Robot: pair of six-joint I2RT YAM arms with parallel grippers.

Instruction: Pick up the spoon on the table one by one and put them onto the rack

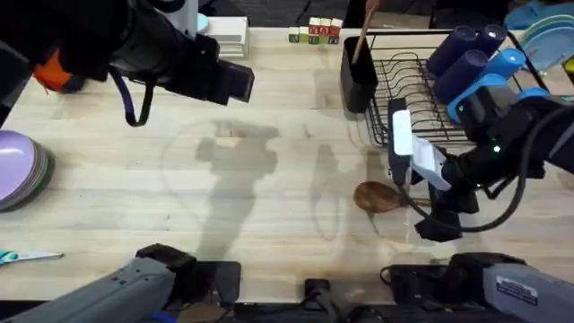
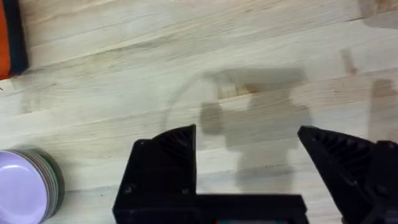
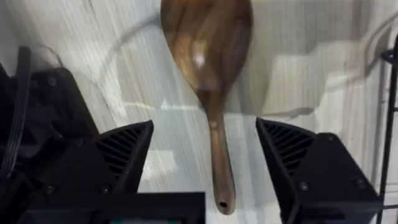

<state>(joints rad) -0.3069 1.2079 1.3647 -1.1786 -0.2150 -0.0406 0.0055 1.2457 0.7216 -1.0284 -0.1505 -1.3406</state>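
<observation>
Overhead high above the table (image 1: 269,179); both wrist views close, facing straight down at it.

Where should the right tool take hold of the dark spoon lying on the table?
On the thin handle, behind the bowl, from straight above. The dark spoon lies flat on the table, its handle running between the open right tool fingers.

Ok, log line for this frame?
right gripper: open, straddling dark spoon handle | left gripper: open, idle | light spoon: in caddy
</observation>
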